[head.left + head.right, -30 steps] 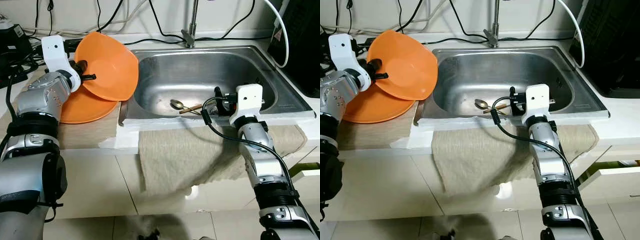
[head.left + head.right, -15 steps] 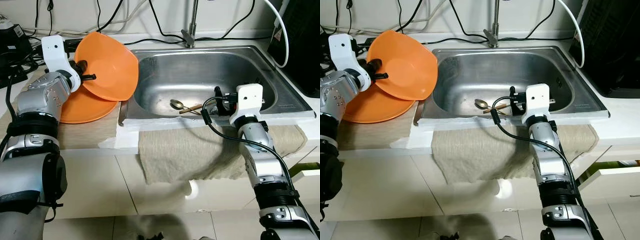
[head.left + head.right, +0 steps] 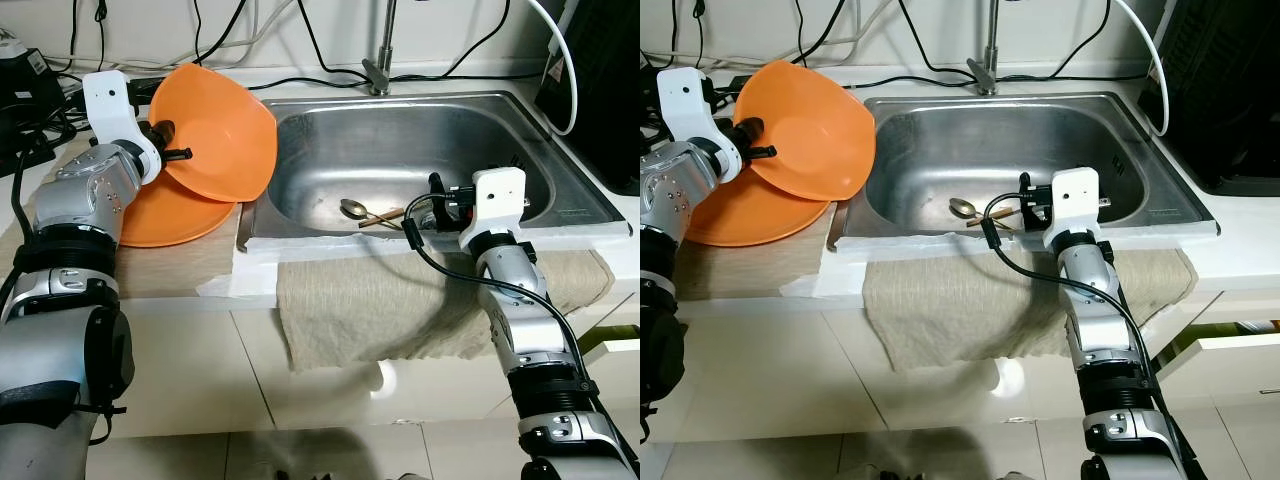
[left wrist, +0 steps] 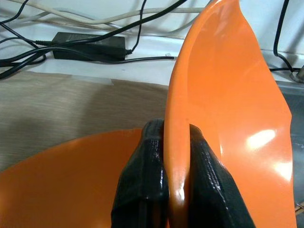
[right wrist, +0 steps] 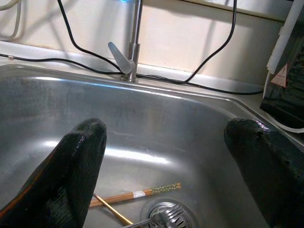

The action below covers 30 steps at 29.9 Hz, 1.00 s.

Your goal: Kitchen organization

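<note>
Hardly anything is seen to have moved since a second ago: only the hanging hem of the beige cloth (image 3: 400,305) has shifted and sits higher on the glossy white cabinet front, while both arms are held where they were. The left gripper (image 3: 168,140) is clamped on the rim of a smooth, glossy orange plastic plate (image 3: 215,130), which is held tilted up on edge just left of the sink; in the left wrist view the two black fingers (image 4: 145,190) are seen pinched on either side of the thin rim. A second orange plate (image 3: 165,215) is lying flat on a brown wood-grain surface beneath it. The right gripper (image 5: 166,161) is held over the front edge of the brushed stainless-steel sink (image 3: 420,130), its textured black fingers spread wide and holding nothing. On the sink floor a metal spoon (image 3: 352,207) and wooden chopsticks (image 5: 137,194) are lying crossed near the drain, with fork tines seen beside them. Black cables are trailed along the white back ledge by the chrome faucet (image 3: 380,70).
</note>
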Motion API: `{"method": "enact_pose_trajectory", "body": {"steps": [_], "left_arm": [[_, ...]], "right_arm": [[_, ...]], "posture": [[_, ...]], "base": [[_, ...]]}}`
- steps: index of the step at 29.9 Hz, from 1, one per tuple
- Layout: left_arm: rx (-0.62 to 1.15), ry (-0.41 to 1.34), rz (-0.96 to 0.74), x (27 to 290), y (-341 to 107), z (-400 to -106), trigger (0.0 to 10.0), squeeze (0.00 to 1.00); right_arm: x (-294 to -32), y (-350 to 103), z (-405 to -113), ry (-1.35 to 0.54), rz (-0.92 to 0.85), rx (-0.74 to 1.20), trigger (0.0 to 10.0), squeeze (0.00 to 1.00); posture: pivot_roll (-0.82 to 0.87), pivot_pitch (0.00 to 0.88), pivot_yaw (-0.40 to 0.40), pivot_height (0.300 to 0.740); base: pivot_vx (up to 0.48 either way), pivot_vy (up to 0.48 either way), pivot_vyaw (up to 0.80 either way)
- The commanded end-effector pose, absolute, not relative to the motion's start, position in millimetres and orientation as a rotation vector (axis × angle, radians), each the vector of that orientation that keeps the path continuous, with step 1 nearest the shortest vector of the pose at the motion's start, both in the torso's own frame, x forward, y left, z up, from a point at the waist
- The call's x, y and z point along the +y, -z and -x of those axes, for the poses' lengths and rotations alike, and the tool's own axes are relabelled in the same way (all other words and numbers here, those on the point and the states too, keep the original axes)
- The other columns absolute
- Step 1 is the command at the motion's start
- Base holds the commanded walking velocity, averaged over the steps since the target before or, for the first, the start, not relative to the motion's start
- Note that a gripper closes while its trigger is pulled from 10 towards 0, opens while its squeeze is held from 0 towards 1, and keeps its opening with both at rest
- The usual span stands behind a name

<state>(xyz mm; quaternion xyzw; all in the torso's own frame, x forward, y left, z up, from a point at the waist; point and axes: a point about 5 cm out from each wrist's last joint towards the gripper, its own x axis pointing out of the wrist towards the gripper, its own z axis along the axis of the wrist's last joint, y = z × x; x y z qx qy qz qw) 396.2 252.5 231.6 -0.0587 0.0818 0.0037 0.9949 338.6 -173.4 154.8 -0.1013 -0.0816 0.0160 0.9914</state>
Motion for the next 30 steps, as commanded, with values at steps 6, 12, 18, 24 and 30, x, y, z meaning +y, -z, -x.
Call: {"method": "enact_pose_trajectory", "body": {"steps": [6, 12, 18, 24, 30], "left_arm": [[0.229, -0.024, 0.094, 254.1, -217.1, -393.4, 0.0, 0.0], [0.228, -0.024, 0.094, 253.8, -217.2, -393.3, 0.0, 0.0], [0.228, -0.023, 0.094, 254.2, -217.7, -393.0, 0.0, 0.0], [0.228, -0.024, 0.094, 255.2, -218.1, -392.7, 0.0, 0.0], [0.229, -0.025, 0.094, 254.4, -218.0, -393.5, 0.0, 0.0]], "right_arm": [[-175.9, -156.3, -337.9, -0.034, 0.203, -0.168, 10.0, 0.0], [-176.4, -156.5, -337.5, -0.034, 0.203, -0.169, 10.0, 0.0], [-176.2, -156.9, -336.9, -0.035, 0.203, -0.171, 10.0, 0.0], [-175.2, -157.3, -336.8, -0.035, 0.203, -0.172, 10.0, 0.0], [-175.4, -157.2, -338.5, -0.035, 0.203, -0.169, 10.0, 0.0]], "posture": [[-0.07, 0.0, 0.031, 0.74], [-0.07, 0.0, 0.03, 0.74], [-0.07, 0.0, 0.032, 0.74], [-0.07, 0.0, 0.037, 0.74], [-0.07, 0.0, 0.032, 0.74]], "base": [[0.0, 0.0, 0.0], [0.0, 0.0, 0.0], [0.0, 0.0, 0.0], [0.0, 0.0, 0.0], [0.0, 0.0, 0.0]]}}
